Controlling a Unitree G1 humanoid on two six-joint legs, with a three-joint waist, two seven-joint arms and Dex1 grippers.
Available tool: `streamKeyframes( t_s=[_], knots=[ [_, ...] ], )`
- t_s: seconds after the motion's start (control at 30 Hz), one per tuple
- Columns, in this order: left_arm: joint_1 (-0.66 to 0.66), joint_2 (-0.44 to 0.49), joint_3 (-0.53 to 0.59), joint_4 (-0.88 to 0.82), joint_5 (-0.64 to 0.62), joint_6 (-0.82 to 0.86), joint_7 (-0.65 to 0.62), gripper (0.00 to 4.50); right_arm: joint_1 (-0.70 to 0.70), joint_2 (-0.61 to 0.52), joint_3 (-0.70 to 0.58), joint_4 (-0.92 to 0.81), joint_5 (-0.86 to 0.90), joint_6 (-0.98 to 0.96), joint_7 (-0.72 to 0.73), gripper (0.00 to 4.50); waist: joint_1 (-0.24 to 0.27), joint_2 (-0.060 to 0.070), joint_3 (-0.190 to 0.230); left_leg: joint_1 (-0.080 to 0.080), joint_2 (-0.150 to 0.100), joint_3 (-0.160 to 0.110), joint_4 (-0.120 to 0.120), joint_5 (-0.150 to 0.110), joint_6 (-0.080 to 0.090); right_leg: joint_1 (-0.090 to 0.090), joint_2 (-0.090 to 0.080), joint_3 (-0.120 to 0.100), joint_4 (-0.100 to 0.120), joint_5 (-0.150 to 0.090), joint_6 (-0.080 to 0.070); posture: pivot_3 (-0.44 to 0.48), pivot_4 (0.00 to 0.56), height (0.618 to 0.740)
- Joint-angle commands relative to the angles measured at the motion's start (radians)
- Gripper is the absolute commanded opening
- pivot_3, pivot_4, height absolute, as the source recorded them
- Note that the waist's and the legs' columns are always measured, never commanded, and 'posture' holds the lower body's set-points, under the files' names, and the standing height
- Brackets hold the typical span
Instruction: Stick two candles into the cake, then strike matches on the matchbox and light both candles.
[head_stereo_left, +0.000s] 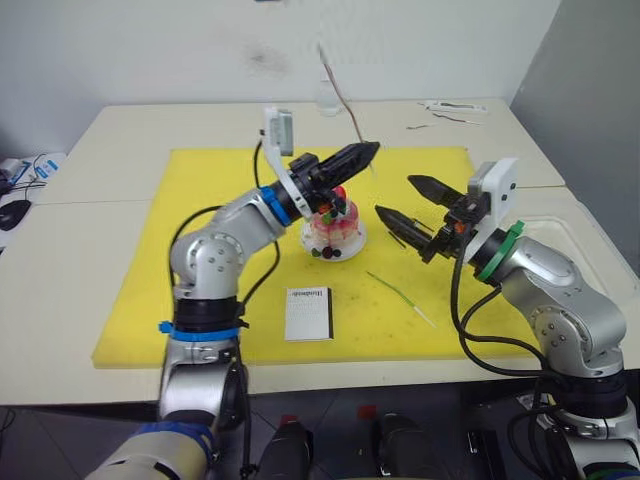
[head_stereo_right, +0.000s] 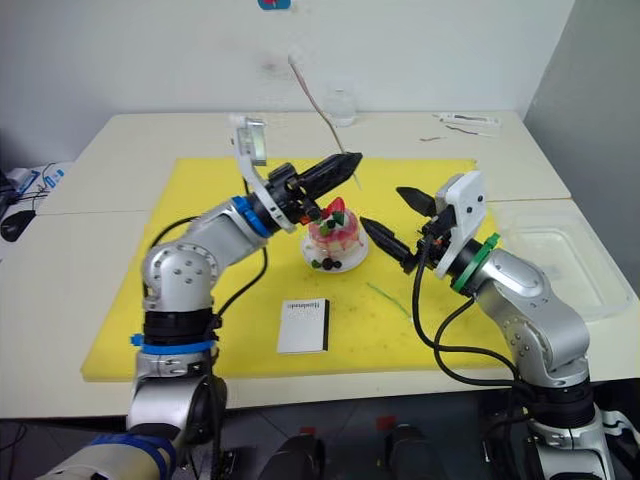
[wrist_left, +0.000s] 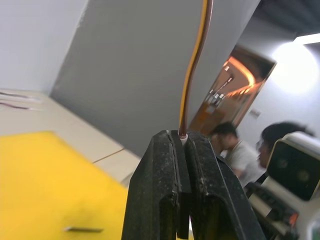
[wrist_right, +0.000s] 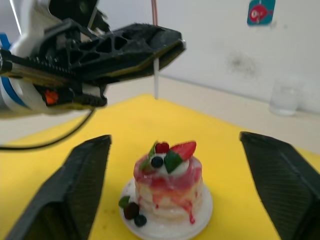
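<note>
candle over cake
my left claw (head_stereo_left: 366, 152) pinches a candle (head_stereo_left: 340, 92) by its base above the cake (head_stereo_left: 333, 226); wire-thin, likely bends, so grip low. right claw (head_stereo_left: 408, 200) gapes empty.

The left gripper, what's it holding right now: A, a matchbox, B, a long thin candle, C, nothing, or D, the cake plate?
B: the left gripper is shut on a candle that rises from its fingertips above the cake, while the matchbox lies flat on the yellow mat.
</note>
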Motion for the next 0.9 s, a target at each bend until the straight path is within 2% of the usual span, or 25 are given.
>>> streamKeyframes(
  t_s=[0.03, 0.2, 0.33, 0.53, 0.7, 0.9],
  knots=[
    [0.007, 0.061, 0.055, -0.058, -0.012, 0.032, 0.028, 0.00, -0.097, 0.031, 0.051, -0.013, -0.056, 0.054, -0.074, 4.45, -0.001, 0.000, 0.000, 0.000, 0.000, 0.000, 0.000, 0.000, 0.000, 0.000, 0.000, 0.000, 0.000, 0.000, 0.000, 0.000, 0.150, 0.740],
    [0.079, 0.167, 0.060, -0.033, 0.047, 0.004, -0.015, 0.00, -0.120, 0.081, 0.130, -0.004, -0.123, 0.085, -0.110, 4.45, 0.003, 0.000, 0.000, -0.001, 0.001, -0.001, -0.001, 0.000, -0.001, -0.001, -0.001, -0.001, 0.000, 0.000, 0.000, 0.000, 0.150, 0.740],
    [0.092, 0.194, 0.042, 0.032, 0.108, -0.059, -0.059, 0.00, -0.093, 0.073, 0.179, 0.003, -0.174, 0.067, -0.089, 4.45, 0.010, 0.000, 0.000, -0.004, -0.002, -0.002, 0.000, 0.000, -0.001, -0.003, -0.004, -0.002, -0.001, 0.000, 0.000, 0.000, 0.150, 0.740],
    [0.087, 0.125, 0.009, 0.155, 0.206, -0.212, -0.098, 0.00, -0.083, 0.080, 0.208, 0.017, -0.222, 0.066, -0.080, 4.45, 0.009, 0.000, 0.000, -0.004, -0.003, -0.001, 0.000, 0.000, -0.001, -0.003, -0.006, -0.002, -0.001, 0.000, 0.000, 0.000, 0.150, 0.740],
    [0.037, 0.045, -0.002, 0.256, 0.239, -0.288, -0.117, 0.00, -0.089, 0.098, 0.200, 0.029, -0.249, 0.063, -0.080, 4.45, 0.006, 0.000, 0.000, -0.004, -0.003, -0.001, 0.000, 0.000, -0.001, -0.004, -0.006, -0.002, 0.000, 0.000, 0.000, 0.000, 0.150, 0.740],
    [0.011, 0.024, -0.012, 0.363, 0.274, -0.327, -0.166, 0.00, -0.103, 0.105, 0.209, 0.016, -0.272, 0.078, -0.070, 4.45, 0.001, 0.000, 0.000, -0.004, -0.003, 0.000, 0.000, 0.000, -0.001, -0.004, -0.006, -0.001, 0.000, 0.000, 0.000, 0.000, 0.150, 0.740]
  ],
)
